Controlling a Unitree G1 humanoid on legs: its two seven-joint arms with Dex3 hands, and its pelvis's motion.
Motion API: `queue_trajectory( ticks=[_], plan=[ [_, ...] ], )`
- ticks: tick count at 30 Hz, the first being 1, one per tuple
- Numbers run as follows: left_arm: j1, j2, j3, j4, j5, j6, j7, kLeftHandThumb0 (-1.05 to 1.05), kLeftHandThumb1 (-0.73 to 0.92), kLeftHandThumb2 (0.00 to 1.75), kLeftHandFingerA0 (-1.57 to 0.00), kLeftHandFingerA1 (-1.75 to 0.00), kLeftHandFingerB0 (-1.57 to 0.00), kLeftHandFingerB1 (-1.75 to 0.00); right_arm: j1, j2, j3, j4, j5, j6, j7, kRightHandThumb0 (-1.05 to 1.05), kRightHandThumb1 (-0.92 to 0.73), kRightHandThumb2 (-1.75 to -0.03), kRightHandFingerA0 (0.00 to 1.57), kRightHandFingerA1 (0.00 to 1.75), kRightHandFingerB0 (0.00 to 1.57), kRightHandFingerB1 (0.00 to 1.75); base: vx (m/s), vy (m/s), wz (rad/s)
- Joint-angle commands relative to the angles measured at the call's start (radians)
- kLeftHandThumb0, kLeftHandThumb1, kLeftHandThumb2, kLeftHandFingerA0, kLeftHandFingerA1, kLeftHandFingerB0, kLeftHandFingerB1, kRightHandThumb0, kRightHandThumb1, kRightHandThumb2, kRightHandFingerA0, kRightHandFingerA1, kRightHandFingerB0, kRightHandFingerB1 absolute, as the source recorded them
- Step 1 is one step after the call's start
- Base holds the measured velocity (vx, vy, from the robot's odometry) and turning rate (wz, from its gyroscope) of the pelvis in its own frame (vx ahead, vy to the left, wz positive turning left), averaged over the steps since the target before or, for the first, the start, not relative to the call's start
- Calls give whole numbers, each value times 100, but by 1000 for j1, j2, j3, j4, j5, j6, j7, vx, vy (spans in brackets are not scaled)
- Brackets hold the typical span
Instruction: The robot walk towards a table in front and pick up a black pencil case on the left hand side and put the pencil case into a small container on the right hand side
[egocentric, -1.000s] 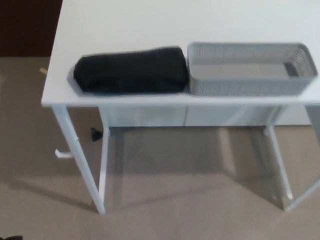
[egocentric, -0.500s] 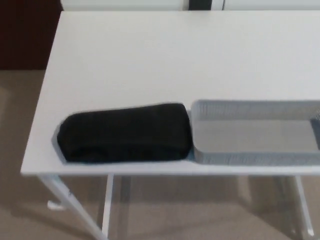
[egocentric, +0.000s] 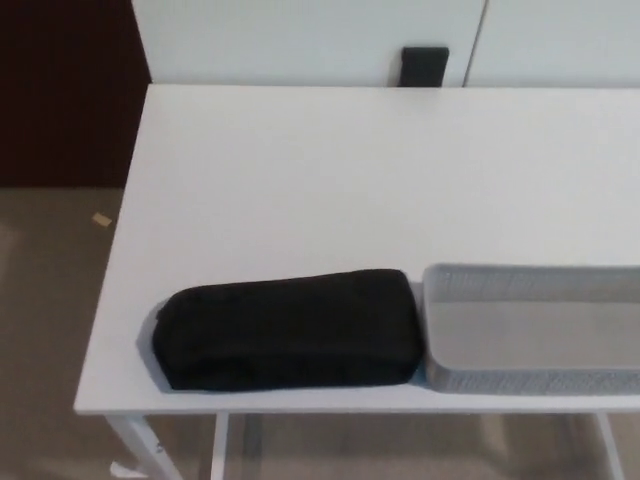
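**Hands out of frame; pencil case lies at the desk's front edge**

Neither hand nor any arm of the robot shows in the head view, so it cannot be told whether either is spread or pressed together, and nothing is seen being held.

From the head camera, looking down, a white desk (egocentric: 350, 170) fills most of the picture. The black pencil case (egocentric: 288, 330) lies flat on it, lengthwise along the front edge, towards the left corner. It is a soft, rounded, oblong pouch, and its left end casts a thin shadow on the white top.

Just beside its right end stands the small container (egocentric: 530, 378), a low grey mesh tray with a smooth grey bottom. It also sits along the front edge and runs out of the picture on the right. The two are very close; whether they touch cannot be made out.

Behind the desk are white panels (egocentric: 300, 40) with a small black block (egocentric: 425, 67) against them. To the left a dark brown surface (egocentric: 60, 90) rises above beige carpet (egocentric: 50, 320), where a small tan scrap (egocentric: 101, 219) lies. A white desk leg (egocentric: 135, 445) shows below the front left corner.
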Motion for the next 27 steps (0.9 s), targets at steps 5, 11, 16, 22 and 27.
queue_trajectory(
  ticks=[5,11,16,22,27],
  plan=[
    [-1,-1,7,2,-3,4,0,-10,39,83,-27,-54,-16,-48,2,-8,-7,3,7,0,-3,-35,-61,-58,51,37,41,35,-5,-59,-3],
    [-1,0,8,4,-1,-6,4,-12,38,82,-28,-54,-16,-48,-7,-11,-2,13,-1,-3,-10,-35,-61,-58,51,37,41,36,11,11,-5],
    [-7,-1,16,-10,-8,4,-6,-12,38,83,-27,-54,-16,-48,-11,-9,-8,11,9,-8,-2,-35,-61,-58,52,38,41,36,-7,181,-10],
    [-21,2,15,-8,2,14,5,-13,38,83,-29,-55,-15,-48,-17,-5,-11,8,10,2,-4,-35,-60,-58,52,38,40,35,-37,62,7],
    [-30,11,9,-12,11,26,7,-15,38,83,-29,-54,-14,-48,-24,-1,-19,12,21,-3,6,-34,-60,-58,53,39,40,36,-37,-67,3]
  ],
)
